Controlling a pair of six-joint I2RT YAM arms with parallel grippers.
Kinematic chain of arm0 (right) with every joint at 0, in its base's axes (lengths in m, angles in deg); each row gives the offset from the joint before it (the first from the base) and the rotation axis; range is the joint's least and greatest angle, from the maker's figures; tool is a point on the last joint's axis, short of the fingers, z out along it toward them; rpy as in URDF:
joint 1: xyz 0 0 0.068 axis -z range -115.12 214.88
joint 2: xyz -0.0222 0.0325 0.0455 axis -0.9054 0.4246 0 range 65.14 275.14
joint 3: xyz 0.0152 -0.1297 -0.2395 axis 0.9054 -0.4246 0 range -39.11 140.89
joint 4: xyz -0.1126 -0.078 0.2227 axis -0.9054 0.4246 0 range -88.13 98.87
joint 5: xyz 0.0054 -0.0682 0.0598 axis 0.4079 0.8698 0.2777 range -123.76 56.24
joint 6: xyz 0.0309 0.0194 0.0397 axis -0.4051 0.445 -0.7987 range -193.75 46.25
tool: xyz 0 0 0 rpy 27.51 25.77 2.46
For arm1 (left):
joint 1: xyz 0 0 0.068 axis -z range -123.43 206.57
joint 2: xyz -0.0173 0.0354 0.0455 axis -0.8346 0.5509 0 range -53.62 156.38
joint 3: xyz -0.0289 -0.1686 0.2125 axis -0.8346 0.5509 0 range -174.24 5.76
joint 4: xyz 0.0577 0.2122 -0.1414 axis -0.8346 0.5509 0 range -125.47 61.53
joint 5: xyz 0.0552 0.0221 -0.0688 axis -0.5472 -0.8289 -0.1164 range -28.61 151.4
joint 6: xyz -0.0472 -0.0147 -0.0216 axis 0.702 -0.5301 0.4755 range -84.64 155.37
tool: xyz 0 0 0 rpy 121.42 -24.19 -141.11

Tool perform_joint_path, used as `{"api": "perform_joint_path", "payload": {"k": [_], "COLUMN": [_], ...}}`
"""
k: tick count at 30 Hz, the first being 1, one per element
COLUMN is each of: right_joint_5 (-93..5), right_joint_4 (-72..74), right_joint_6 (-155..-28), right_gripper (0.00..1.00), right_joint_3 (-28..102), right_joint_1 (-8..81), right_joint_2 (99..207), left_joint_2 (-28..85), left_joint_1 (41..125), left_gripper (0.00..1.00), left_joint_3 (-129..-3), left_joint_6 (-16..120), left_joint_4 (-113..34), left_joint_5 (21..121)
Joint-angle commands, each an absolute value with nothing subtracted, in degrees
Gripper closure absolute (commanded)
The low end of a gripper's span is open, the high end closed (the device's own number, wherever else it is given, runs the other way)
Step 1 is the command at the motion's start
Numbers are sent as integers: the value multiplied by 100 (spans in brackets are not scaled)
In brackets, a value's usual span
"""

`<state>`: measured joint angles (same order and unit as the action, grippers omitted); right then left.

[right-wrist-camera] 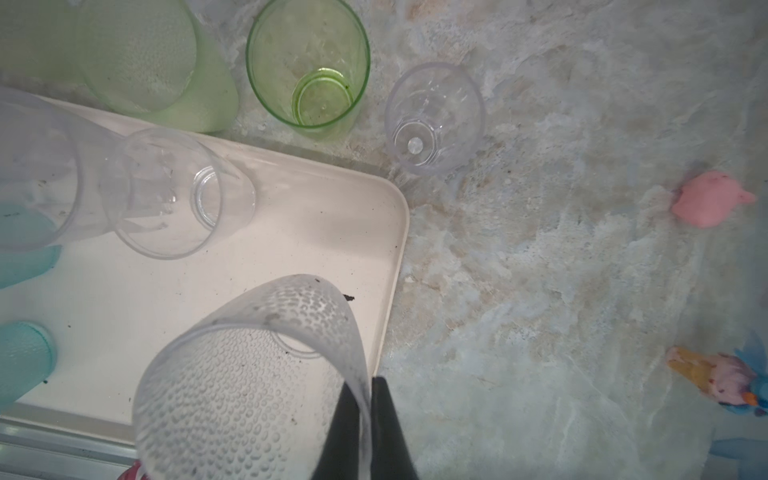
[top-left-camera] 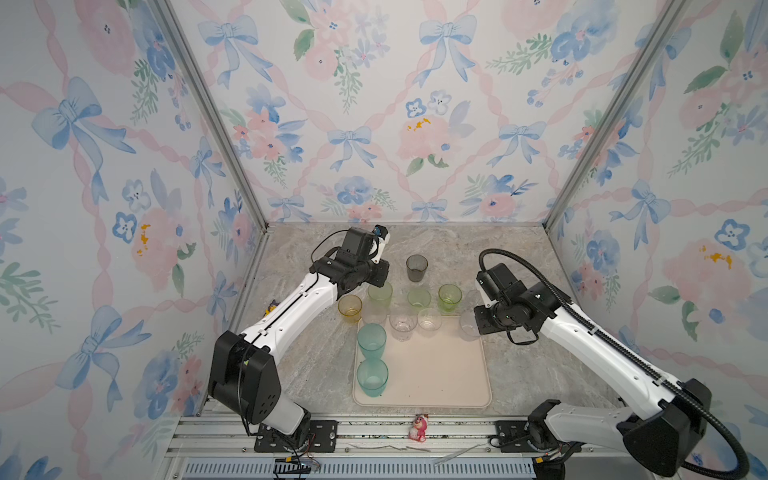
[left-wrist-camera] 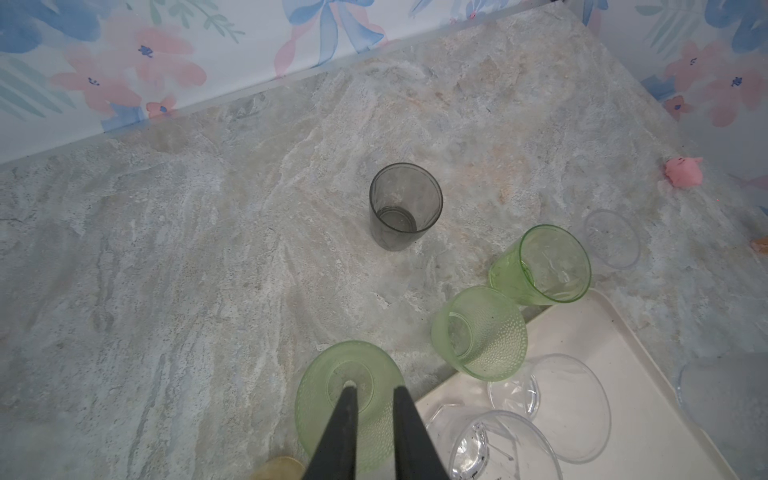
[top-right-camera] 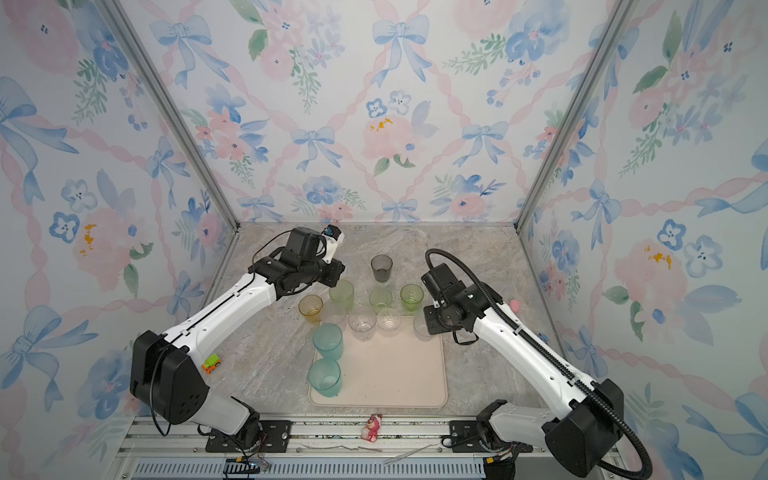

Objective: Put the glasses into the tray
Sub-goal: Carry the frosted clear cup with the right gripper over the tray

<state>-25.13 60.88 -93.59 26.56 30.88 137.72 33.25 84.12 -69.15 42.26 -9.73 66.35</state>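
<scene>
The right tool (right-wrist-camera: 362,384) is pinched tight on the wall of a bumpy clear glass (right-wrist-camera: 249,374), over the far right corner of the tray (top-left-camera: 436,374). The left tool (left-wrist-camera: 375,388) has its fingers (left-wrist-camera: 340,428) a little apart above a green glass (left-wrist-camera: 320,386) on the bench (left-wrist-camera: 208,270); it grips nothing. In the tray, two blue-green glasses (top-left-camera: 372,340) stand by the left edge, three clear glasses (top-left-camera: 402,323) by the far edge. Its middle and near side are bare.
</scene>
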Motion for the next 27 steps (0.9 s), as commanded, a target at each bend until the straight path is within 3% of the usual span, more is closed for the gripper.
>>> {"api": "perform_joint_path", "payload": {"k": [1,27], "right_joint_5": [-2645,-2901], "right_joint_4": [5715,4613], "right_joint_6": [-9568,-9321], "right_gripper": [100,100], "right_joint_3": [2495,2321], "right_joint_1": [3016,3490], "right_joint_2": [14074,15327], "left_joint_2": [3131,2980], "left_joint_1": [8374,8269], "left_gripper": [81,80], "left_joint_3": [-6785,-6570], "left_joint_6": [4319,4266], "left_joint_4": [-1029,-1029], "left_joint_5": [6654,6623]}}
